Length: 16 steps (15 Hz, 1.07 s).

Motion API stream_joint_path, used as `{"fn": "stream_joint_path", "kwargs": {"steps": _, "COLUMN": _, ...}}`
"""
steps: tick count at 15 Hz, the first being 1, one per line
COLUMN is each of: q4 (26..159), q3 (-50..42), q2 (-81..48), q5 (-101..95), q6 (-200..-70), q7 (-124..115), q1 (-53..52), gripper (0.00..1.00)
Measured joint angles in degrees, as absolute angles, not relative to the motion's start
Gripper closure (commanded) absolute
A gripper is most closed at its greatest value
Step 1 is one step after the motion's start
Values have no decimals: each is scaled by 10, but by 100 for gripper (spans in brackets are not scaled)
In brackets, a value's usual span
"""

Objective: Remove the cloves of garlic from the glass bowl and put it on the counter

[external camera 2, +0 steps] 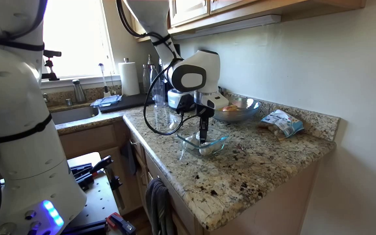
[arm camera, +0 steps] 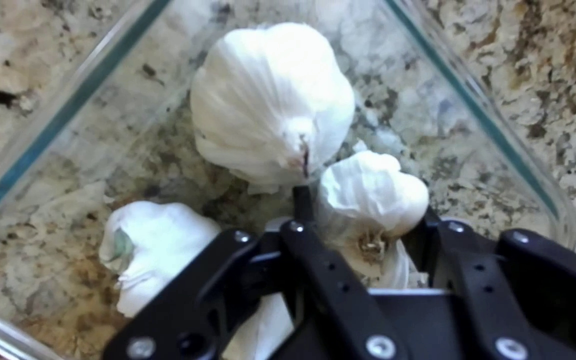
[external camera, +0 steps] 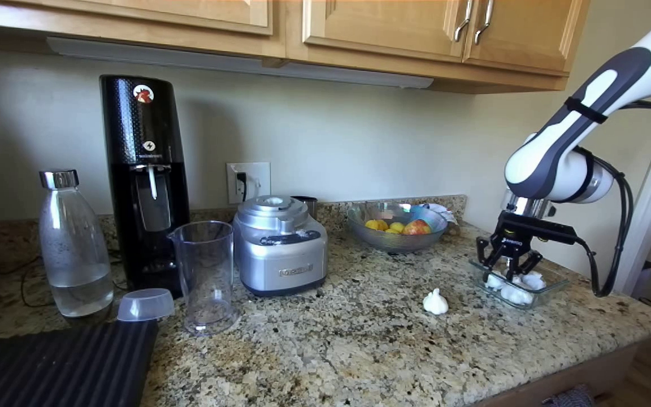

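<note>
The glass bowl (external camera: 551,287) is a clear, square-cornered dish near the right end of the counter (external camera: 331,350). It shows in both exterior views, here at its rim (external camera 2: 220,141), and its teal rim (arm camera: 488,126) frames the wrist view. It holds several whitish garlic pieces that look like whole bulbs, such as a large one (arm camera: 268,95) and one at lower left (arm camera: 160,245). My gripper (arm camera: 368,215) reaches down inside the bowl, fingers on both sides of a smaller bulb (arm camera: 373,192), seemingly touching it. One garlic bulb (external camera: 435,302) sits on the counter beside the bowl.
A larger glass bowl (external camera: 399,242) of fruit stands behind, near the wall. A food processor base (external camera: 283,254) and a clear pitcher (external camera: 207,277) stand further along. A snack bag (external camera 2: 282,122) lies near the backsplash. Cabinets (external camera: 382,28) hang above.
</note>
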State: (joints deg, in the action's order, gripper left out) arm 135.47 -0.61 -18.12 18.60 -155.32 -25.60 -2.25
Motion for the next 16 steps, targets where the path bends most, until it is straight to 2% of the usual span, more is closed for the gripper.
{"fn": "stream_joint_path", "kwargs": {"steps": 1, "q4": 1355, "q3": -6, "q2": -181, "q5": 187, "q6": -1553, "q7": -256, "q1": -23, "gripper": 88}}
{"fn": "stream_joint_path", "kwargs": {"steps": 2, "q4": 1355, "q3": -6, "q2": -181, "q5": 188, "q6": -1553, "q7": -256, "q1": -22, "gripper": 86}}
{"fn": "stream_joint_path", "kwargs": {"steps": 8, "q4": 1357, "q3": -12, "q2": -166, "q5": 184, "q6": -1552, "q7": -257, "q1": -23, "gripper": 86}}
{"fn": "stream_joint_path", "kwargs": {"steps": 16, "q4": 1392, "q3": -16, "q2": -62, "q5": 92, "q6": -1521, "q7": -309, "q1": -36, "gripper": 86}}
